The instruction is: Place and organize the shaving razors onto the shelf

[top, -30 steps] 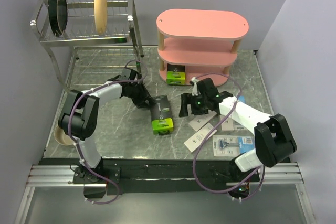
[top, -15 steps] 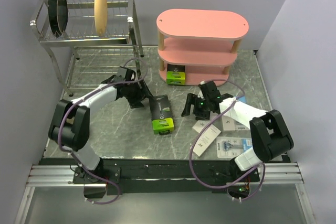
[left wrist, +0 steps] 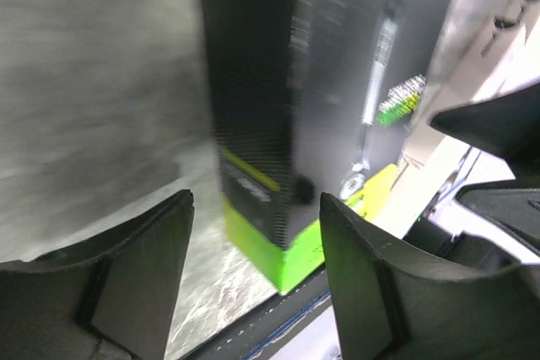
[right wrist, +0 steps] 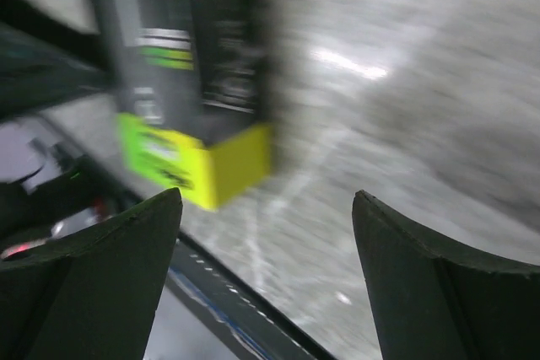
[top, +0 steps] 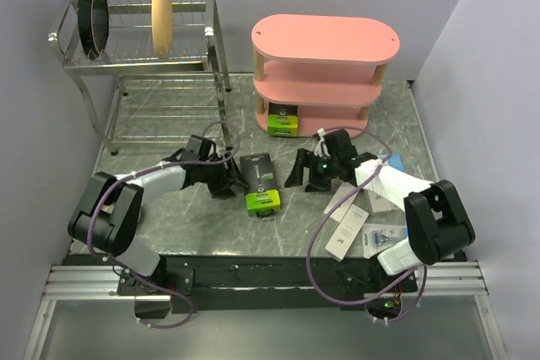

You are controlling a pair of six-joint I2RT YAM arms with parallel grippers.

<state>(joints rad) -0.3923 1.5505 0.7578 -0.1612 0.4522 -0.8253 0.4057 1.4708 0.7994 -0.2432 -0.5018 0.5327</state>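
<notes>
**Spotter:** Black fingers first. Your left gripper (top: 226,181) is spread wide and holds nothing, with its tips just beside the left edge of the black-and-lime razor box (top: 260,183). Your right gripper (top: 305,173) is spread and empty too, near the box's other side.

**Checker:** So what could bite you here?

**Spotter:** Both arms are crowding one box. If you close in from both sides at once, the fingers could clash, or one could shove the box away from the other (both wrist views are blurred, so I can't tell the exact clearance). The box lies flat on a smooth top, so a shallow pinch would likely skid it rather than lift it.

**Checker:** And farther out?

**Spotter:** Loose packs lie close by your right forearm near the front edge: a slim white box (top: 347,232) and a blister pack (top: 380,238). A sweeping elbow could push them off. The pink shelf (top: 325,40) stands at the back, with a second lime box (top: 283,120) on its bottom tier.

**Checker:** The room?

**Spotter:** You have a grey marbled tabletop (top: 169,217), a metal dish rack (top: 143,56) with plates at back left, and pale lilac walls around.
</notes>
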